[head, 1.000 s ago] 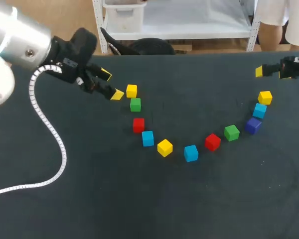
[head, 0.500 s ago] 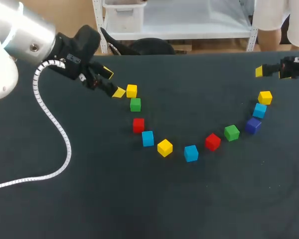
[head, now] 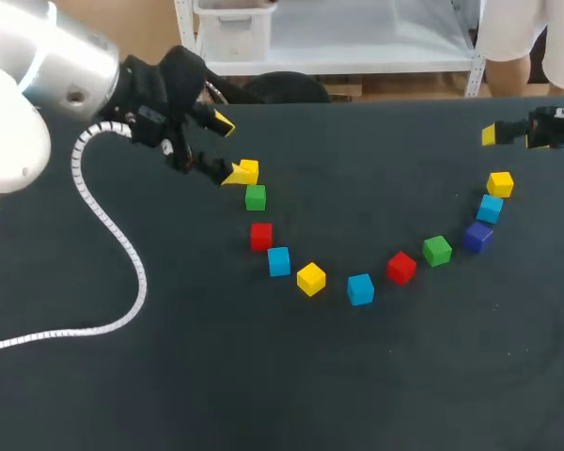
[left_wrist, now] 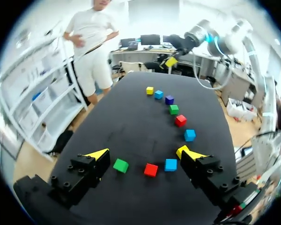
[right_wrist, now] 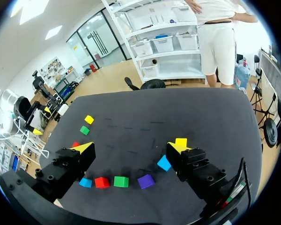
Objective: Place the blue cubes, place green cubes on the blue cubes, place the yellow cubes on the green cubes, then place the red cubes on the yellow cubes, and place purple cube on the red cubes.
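Over the dark table: eleven loose cubes, both grippers spread wide

Across the table, the head view showed eleven cubes strung in a shallow arc, none stacked. From the left end ran the far-left yellow cube, left green cube, left red cube, left blue cube, middle yellow cube, middle blue cube, right red cube, right green cube, purple cube, right blue cube and right yellow cube.

The left gripper hung at the arc's left end, its fingers apart and holding nothing. One yellow tip sat just beside the far-left yellow cube; whether they touched could not be told. The right gripper was near the table's right edge, apart from the right yellow cube.

The left wrist view added what the head view could not: only bare cloth lay between the fingers, with the left green, left red and left blue cubes just ahead of the tips. It took in ten cubes, and only two of them were yellow, one at the arc's far end and the middle one beside a fingertip.

The right wrist view settled that gripper's state, its fingers standing wide with nothing between them. The right yellow cube peeked out just beside one tip and the right blue cube lay beside the same finger, while the purple, right green, right red and middle blue cubes lined up under the gripper
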You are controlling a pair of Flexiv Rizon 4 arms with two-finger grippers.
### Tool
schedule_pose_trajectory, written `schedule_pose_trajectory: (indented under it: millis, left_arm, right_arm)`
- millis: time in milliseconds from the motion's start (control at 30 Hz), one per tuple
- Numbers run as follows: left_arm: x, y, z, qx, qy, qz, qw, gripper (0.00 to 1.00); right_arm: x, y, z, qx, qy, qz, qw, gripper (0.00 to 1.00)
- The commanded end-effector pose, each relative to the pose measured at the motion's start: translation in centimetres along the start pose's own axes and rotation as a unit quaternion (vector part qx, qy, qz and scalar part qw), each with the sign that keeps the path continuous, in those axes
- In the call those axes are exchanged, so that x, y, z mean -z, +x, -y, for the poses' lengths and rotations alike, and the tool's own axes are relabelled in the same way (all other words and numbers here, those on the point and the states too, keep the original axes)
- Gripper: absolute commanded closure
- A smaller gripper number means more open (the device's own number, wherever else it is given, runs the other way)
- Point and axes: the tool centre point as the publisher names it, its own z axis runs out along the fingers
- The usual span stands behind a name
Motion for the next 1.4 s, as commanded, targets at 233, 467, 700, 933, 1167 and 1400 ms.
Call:
schedule_pose_trajectory:
  millis: [233, 467, 700, 933, 1167, 1400]
  left_arm:
    - [-3.0, 1.8, -2.9, -0.017, 0.036, 0.003, 0.999, 0.00]
    - [-3.9, 1.9, -2.8, -0.008, 0.057, -0.031, 0.998, 0.00]
    - [-3.8, 2.4, -1.8, -0.022, 0.057, -0.035, 0.998, 0.00]
    - [-3.7, 3.5, -0.9, -0.002, 0.058, -0.049, 0.997, 0.00]
    - [-2.9, 4.4, -0.5, 0.007, 0.054, -0.055, 0.997, 0.00]
    - [-2.9, 4.9, -0.2, 0.005, 0.055, -0.057, 0.997, 0.00]
  right_arm:
    - [0.1, 0.0, -0.1, 0.000, 0.001, 0.000, 1.000, 0.00]
    - [0.1, 0.0, -0.1, 0.000, 0.001, 0.000, 1.000, 0.00]
    - [0.1, 0.0, -0.1, 0.000, 0.001, 0.000, 1.000, 0.00]
    - [0.1, 0.0, -0.1, 0.000, 0.001, 0.000, 1.000, 0.00]
    - [0.1, 0.0, -0.1, 0.000, 0.001, 0.000, 1.000, 0.00]
    - [0.1, 0.0, -0.1, 0.000, 0.001, 0.000, 1.000, 0.00]
